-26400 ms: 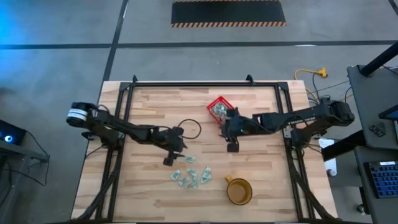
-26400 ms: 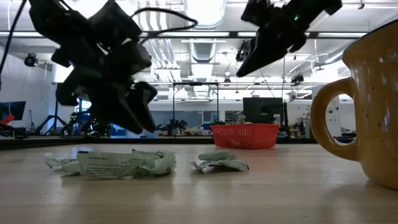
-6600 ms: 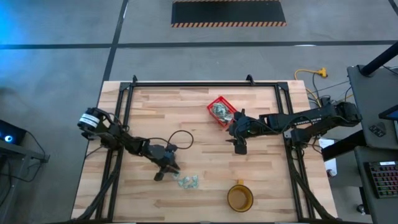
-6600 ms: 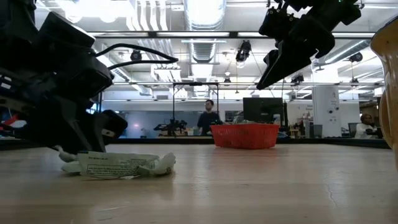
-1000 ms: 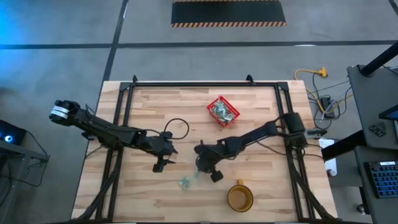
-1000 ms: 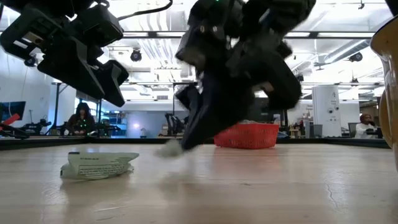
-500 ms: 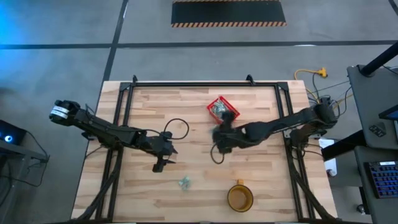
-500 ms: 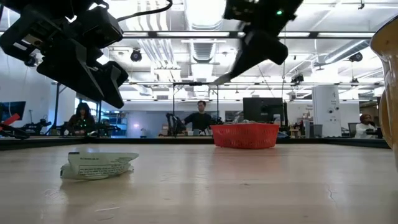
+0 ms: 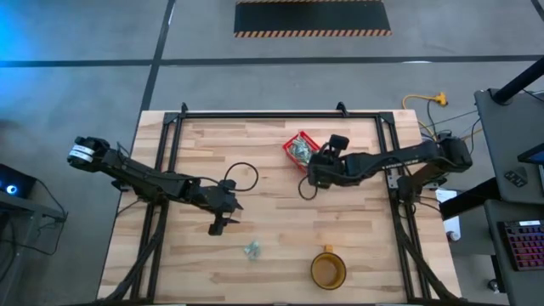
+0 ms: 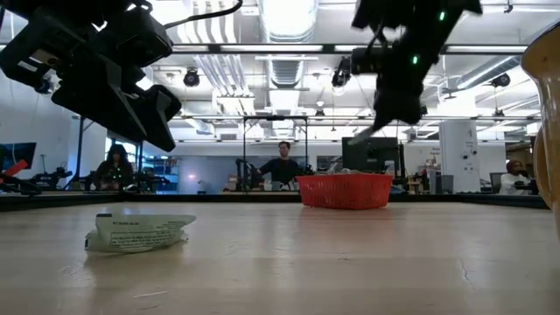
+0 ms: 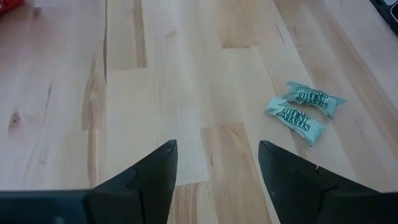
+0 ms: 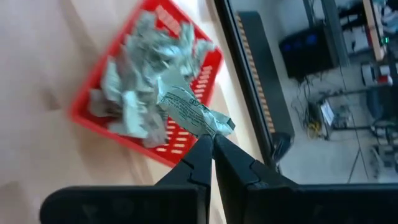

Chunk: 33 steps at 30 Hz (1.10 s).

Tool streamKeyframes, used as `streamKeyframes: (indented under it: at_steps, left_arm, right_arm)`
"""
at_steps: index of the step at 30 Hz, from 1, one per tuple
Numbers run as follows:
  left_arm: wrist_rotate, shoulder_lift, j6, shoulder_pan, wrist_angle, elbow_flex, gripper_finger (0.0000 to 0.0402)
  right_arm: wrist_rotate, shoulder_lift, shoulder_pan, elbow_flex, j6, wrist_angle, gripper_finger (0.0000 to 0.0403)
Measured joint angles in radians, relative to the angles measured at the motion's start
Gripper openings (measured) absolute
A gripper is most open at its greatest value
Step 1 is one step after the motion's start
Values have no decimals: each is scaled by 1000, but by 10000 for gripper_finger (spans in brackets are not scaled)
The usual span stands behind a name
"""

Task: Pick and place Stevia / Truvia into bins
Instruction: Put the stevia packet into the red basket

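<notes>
The red bin (image 9: 302, 150) stands at the table's far middle, filled with crumpled green-white sachets (image 12: 134, 93). My right gripper (image 12: 211, 142) hovers high beside the bin (image 10: 344, 189), at its near right side (image 9: 313, 170), shut on one Stevia sachet (image 12: 186, 109). Two more sachets (image 11: 297, 107) lie flat on the wood near the front middle (image 9: 252, 248); in the low view they show as one crumpled heap (image 10: 140, 232). My left gripper (image 11: 214, 180) hangs open above the table to the left of those sachets (image 9: 219, 226), with nothing between its fingers. My right gripper pinches one crumpled end of the sachet (image 12: 214, 126) between the tips of its two shut fingers. The rest of the sachet sticks out ahead of the fingertips, lifted clear, with the bin's contents showing behind it.
A round amber-brown mug (image 9: 327, 265) stands near the front edge, right of the loose sachets, and looms at the right edge in the low view (image 10: 547, 131). A black frame rail (image 12: 258, 93) runs just beyond the bin. Bare wood lies between the two arms.
My right gripper has risen from the loose sachets near the front middle and swung toward the table's far right, to the bin, staying shut and carrying one sachet lifted clear. The sachets left on the table have kept their place.
</notes>
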State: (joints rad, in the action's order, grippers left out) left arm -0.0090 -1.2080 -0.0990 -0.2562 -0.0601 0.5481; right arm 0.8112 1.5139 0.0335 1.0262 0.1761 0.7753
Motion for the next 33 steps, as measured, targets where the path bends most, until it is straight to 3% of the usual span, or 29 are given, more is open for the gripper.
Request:
streamKeyframes:
  at_steps: [5,9,17,21,28,33]
  left_arm:
    - [0,0,1,0,0,0,208]
    - [0,0,1,0,0,0,208]
    - [0,0,0,0,3,0,208]
    - [0,0,0,0,9,0,208]
    - [4,-5,1,-2,44,-2,208]
    - [66,-73,1,-24,149,-17,208]
  right_arm:
    - [-23,0,-90,-84,-74,-147,8]
    - [-113,0,-162,-112,-157,-241,8]
    - [-200,0,-262,-114,-185,-255,15]
    - [-293,0,-278,-114,-212,-280,51]
    - [-264,-4,-278,-110,-181,-286,132]
    - [-295,-36,-235,-107,-200,-289,158]
